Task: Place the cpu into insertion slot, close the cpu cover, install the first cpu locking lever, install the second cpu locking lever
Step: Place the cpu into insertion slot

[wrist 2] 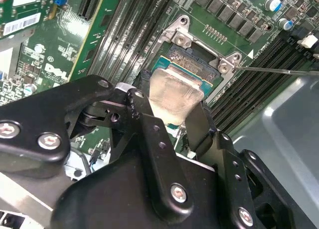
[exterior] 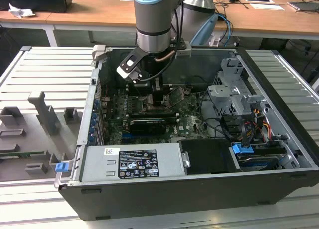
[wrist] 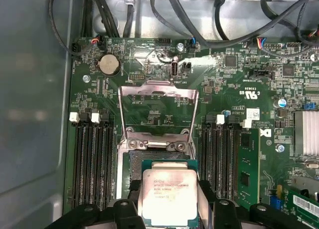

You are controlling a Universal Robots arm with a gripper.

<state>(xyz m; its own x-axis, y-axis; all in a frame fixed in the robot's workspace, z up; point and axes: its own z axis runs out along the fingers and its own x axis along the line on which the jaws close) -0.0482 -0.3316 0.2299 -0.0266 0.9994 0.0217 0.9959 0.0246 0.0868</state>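
While the arm [exterior: 152, 14] reaches straight down into the open case [exterior: 174, 199], the gripper [exterior: 158, 97] sits low over the green board [exterior: 189, 114]. In the exterior view the grey power supply [exterior: 132, 161] lies at six o'clock from the gripper and the metal drive cage [exterior: 229, 97] at three o'clock. Grey plastic fixtures [exterior: 45, 114] stand on the slatted desk [exterior: 50, 69] at nine o'clock from the case.

In the second wrist view the black fingers [wrist 2: 147, 119] are drawn in just to the chip's width. They pinch the cpu [wrist 2: 174, 92] by two opposite edges, its dull silver face turned up and its green underside edge showing. The cpu hangs right at the slot [wrist: 149, 154], overlapping part of the slot's dark centre but not squared up inside the rim. I cannot tell whether any corner touches the slot.

The cover [wrist: 157, 93] is swung fully open on its hinge, which lies along the slot's edge farthest from the gripper. The board shows through the cover's window. Long black memory slots [wrist: 92, 159] run along both sides of the slot. A round silver battery [wrist: 108, 64] sits on the board beyond the cover. In the second wrist view a thin metal rod [wrist 2: 279, 71] runs out from one screwed corner of the slot's frame, over the memory slots.
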